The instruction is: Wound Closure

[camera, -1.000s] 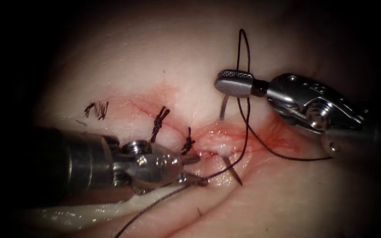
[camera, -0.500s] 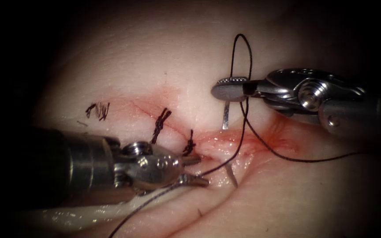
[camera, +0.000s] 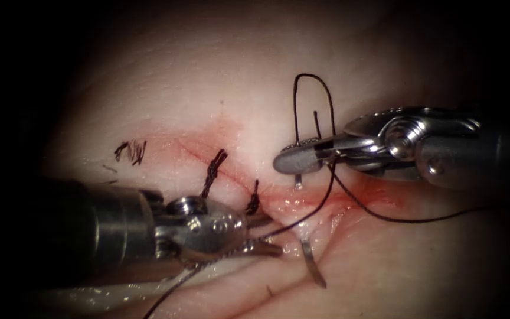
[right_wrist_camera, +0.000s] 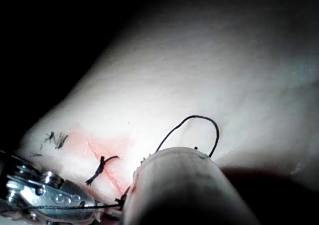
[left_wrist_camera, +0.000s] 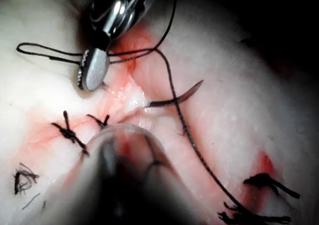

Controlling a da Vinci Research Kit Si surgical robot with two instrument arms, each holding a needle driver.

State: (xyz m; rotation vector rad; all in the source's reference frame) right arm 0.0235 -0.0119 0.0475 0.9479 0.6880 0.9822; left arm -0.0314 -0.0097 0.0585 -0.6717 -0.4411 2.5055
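Needle (camera: 313, 263), thin curved steel, pierces tissue (camera: 208, 88), tip exposed.

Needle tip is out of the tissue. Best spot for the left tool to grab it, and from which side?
Probably the bare shaft just behind the needle tip, approached from the left by the left tool. The tip end sticks out below the cut; the right tool holds the tail end.

**Item count at the wound**

Two tools: left tool (camera: 264, 235) at 7 o'clock, right tool (camera: 296, 160) at 3 o'clock. One curved needle (camera: 312, 266) at 6 o'clock. One thread (camera: 314, 88), looped at 12 o'clock. Two tied stitches (camera: 213, 170) across the cut. One cluster of cut thread ends (camera: 130, 150) at 9 o'clock.
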